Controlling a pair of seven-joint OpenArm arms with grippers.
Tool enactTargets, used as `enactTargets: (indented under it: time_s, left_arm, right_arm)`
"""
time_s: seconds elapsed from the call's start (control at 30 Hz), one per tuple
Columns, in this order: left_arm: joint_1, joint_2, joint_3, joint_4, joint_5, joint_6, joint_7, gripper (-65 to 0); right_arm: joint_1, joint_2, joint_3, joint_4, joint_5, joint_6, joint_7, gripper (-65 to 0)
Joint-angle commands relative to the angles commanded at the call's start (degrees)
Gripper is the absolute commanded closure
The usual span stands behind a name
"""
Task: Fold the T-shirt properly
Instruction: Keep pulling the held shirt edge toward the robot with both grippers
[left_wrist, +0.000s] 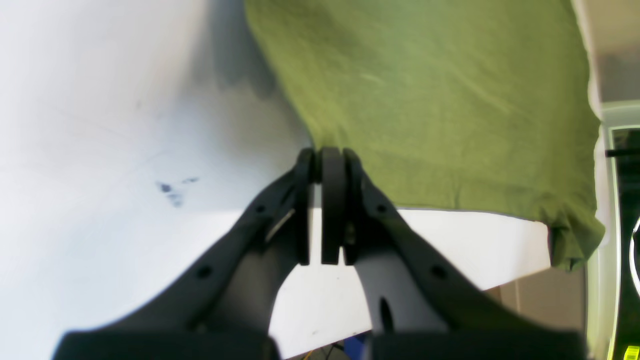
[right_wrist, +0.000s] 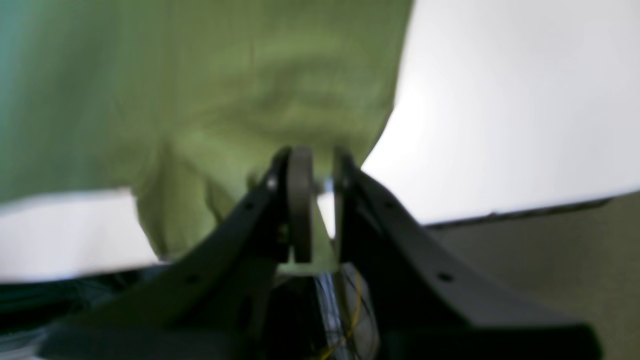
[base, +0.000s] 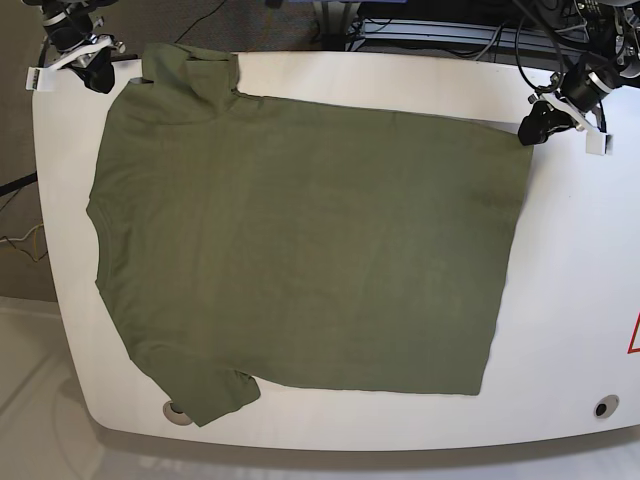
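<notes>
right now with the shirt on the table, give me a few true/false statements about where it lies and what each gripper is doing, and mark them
1. The T-shirt lies spread flat on the white table. True.
2. The left gripper is shut on the T-shirt's edge. True.
3. The right gripper hangs open, clear of the cloth. False: its fingers pinch green fabric.
4. The T-shirt is already folded in half. False: it lies open in a single spread, both sleeves out.
5. In the base view, one sleeve reaches the table's near edge. True.
</notes>
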Motion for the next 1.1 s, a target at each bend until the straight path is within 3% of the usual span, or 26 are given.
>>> enactTargets:
  time_s: [0.53,0.8,0.87,0.93,1.0,1.1]
  left_arm:
    - [-0.6,0.7,0.2,3.6,5.4,1.9,-1.2,0.0]
    - [-2.2,0.8,-0.2,3.0,6.7,2.5,-1.3,0.0]
    - [-2.0,0.7,-0.5,2.9,6.4,2.5,-1.4,0.0]
    - [-1.4,0.7,-1.2,2.5,5.1,2.0,-1.2,0.0]
    - [-1.2,0.8,-1.5,2.4,5.0,2.0,-1.1,0.0]
    - [-0.9,0.7,-1.9,2.3,4.7,1.7,-1.1,0.0]
  right_arm:
    - [-1.0,2.0,-1.7,-0.3,5.5,0.0,-1.5,0.0]
    - [-0.6,1.9,-4.5,-0.6,0.7,0.0,-0.5,0.0]
    - [-0.8,1.6,-5.3,-0.6,-2.0,0.0,0.0,-4.2]
    - [-0.3,1.3,-6.2,-0.5,-4.8,0.0,0.7,-21.3]
    - [-0.3,1.3,-6.4,-0.6,-5.5,0.0,0.9,-28.9]
    - [-0.2,1.2,-6.6,-0.6,-5.8,0.0,1.2,-33.8]
